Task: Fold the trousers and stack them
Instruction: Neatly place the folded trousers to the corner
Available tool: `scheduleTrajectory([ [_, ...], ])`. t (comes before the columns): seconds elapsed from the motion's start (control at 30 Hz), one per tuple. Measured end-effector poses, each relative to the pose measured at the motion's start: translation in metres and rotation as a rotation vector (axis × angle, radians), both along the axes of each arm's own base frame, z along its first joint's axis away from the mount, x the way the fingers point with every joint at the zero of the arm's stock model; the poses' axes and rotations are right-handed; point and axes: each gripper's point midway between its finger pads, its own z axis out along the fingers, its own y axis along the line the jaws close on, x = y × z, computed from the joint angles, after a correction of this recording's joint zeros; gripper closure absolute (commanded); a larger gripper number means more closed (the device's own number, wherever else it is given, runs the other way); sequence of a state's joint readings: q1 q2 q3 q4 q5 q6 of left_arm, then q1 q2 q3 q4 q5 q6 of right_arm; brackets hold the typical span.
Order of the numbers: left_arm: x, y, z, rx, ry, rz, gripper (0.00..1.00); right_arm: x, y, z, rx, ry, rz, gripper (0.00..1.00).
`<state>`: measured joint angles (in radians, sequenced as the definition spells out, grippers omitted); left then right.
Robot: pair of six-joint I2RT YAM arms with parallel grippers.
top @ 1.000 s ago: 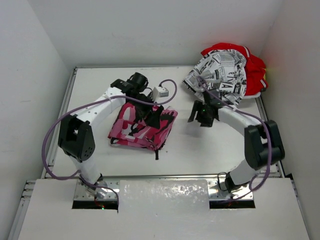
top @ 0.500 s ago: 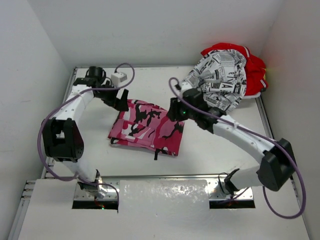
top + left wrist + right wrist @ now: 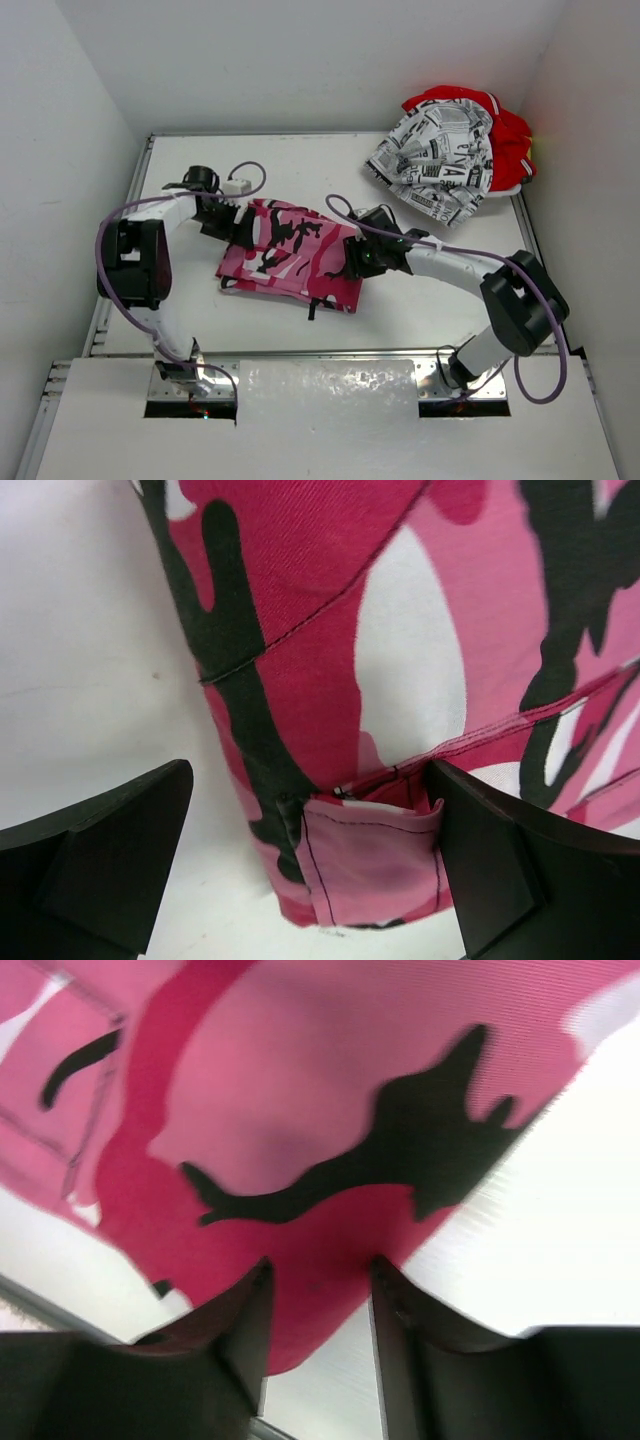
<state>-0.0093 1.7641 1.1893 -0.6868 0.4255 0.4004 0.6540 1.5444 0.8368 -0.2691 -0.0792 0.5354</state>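
The left pincer [image 3: 230,224] stands wide open, holding nothing, over the camouflage trousers [image 3: 290,255]. The right pincer [image 3: 352,262] stands partly open at their right edge.

**Top view.** My left arm [image 3: 170,208], based at 7 o'clock, and my right arm [image 3: 450,265], based at 5 o'clock, have white tubular links and bulky black joint housings [image 3: 130,265]. A looping purple cable [image 3: 98,250] trails each arm. A small white box [image 3: 237,186] sits on my left wrist.

**Wrist views.** My left gripper [image 3: 310,780] and right gripper [image 3: 320,1265] carry matte black, wedge-shaped fingers [image 3: 110,865].
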Motion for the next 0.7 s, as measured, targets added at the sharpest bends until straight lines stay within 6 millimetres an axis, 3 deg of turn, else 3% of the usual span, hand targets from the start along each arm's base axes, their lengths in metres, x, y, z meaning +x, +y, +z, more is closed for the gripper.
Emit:
scheduleTrajectory([
  [0.07, -0.004, 0.000, -0.012, -0.006, 0.021, 0.008, 0.00, 0.003, -0.007, -0.004, -0.009, 0.012, -0.024, 0.49],
  [0.13, -0.010, -0.001, -0.023, -0.015, 0.051, 0.005, 0.07, 0.006, -0.015, -0.007, -0.012, 0.021, -0.051, 0.47],
  [0.2, -0.012, -0.005, -0.032, -0.037, 0.083, -0.007, 0.58, 0.008, -0.022, -0.010, -0.018, 0.032, -0.071, 0.44],
  [0.23, -0.013, -0.008, -0.032, -0.059, 0.095, -0.018, 1.00, 0.009, -0.026, -0.011, -0.023, 0.035, -0.081, 0.43],
  [0.33, -0.015, -0.008, -0.032, -0.131, 0.132, -0.026, 1.00, 0.010, -0.032, -0.011, -0.043, 0.031, -0.080, 0.41],
  [0.43, -0.022, 0.014, -0.031, -0.169, 0.160, 0.021, 1.00, 0.010, -0.037, -0.006, -0.063, 0.012, -0.067, 0.41],
  [0.5, -0.029, 0.042, -0.031, -0.175, 0.181, 0.080, 1.00, 0.011, -0.039, 0.002, -0.062, -0.010, -0.063, 0.41],
  [0.7, -0.062, 0.155, -0.027, -0.121, 0.193, 0.274, 0.99, 0.017, -0.042, 0.020, -0.047, -0.070, -0.065, 0.41],
])
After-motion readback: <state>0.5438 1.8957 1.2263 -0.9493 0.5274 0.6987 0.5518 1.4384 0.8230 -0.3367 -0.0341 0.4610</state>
